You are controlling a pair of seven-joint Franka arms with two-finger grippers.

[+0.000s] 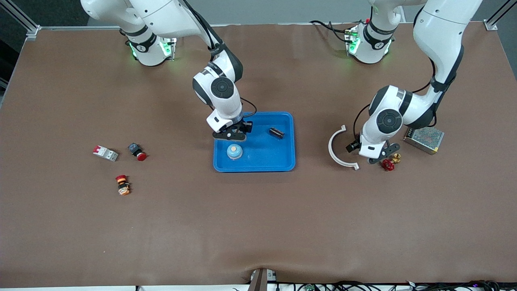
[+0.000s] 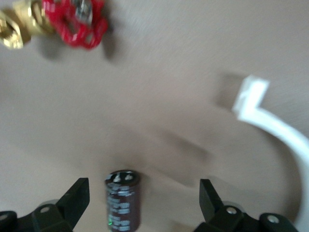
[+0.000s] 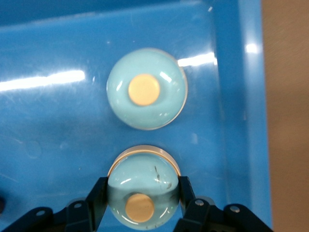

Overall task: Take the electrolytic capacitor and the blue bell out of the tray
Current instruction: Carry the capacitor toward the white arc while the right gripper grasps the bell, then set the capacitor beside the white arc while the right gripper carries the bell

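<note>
blue tray [image 1: 289,139] holding bell [image 1: 234,151], second bell [image 3: 143,189], capacitor [image 1: 276,132]

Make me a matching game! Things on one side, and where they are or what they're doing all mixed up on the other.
Things:
1. right gripper
2. left gripper
3. red valve
4. black part

Places or states:
A. open, a capacitor between its fingers
B. lying in the blue tray
C. shut on a bell
D. on the bare table

Pairs: 1-C, 2-A, 3-D, 4-B
</note>
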